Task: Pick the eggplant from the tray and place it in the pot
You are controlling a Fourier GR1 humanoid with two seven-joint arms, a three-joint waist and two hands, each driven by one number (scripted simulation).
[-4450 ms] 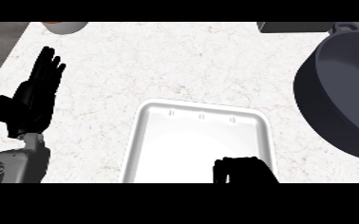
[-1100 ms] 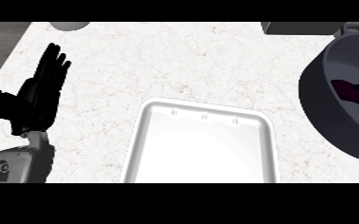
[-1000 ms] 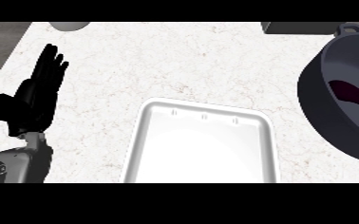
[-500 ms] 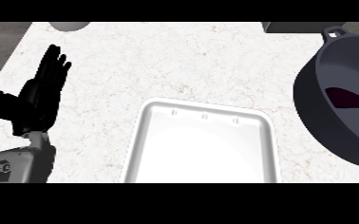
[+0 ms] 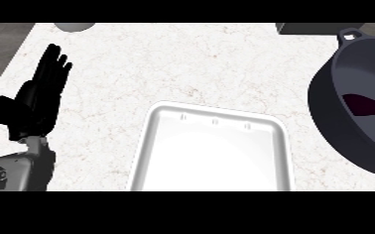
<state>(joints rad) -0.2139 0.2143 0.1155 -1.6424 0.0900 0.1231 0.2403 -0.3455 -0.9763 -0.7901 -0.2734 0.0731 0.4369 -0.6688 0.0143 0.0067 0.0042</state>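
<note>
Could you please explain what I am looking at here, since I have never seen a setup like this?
This is the view from a humanoid robot's head, looking steeply down at a pale speckled stone counter. The black left hand on its grey forearm rests open at the left edge, fingers up, holding nothing. The right hand is out of view. In the middle lies a white rectangular tray with nothing showing on it. At the right stands a large dark grey pot; the dark purple eggplant lies inside it.
</note>
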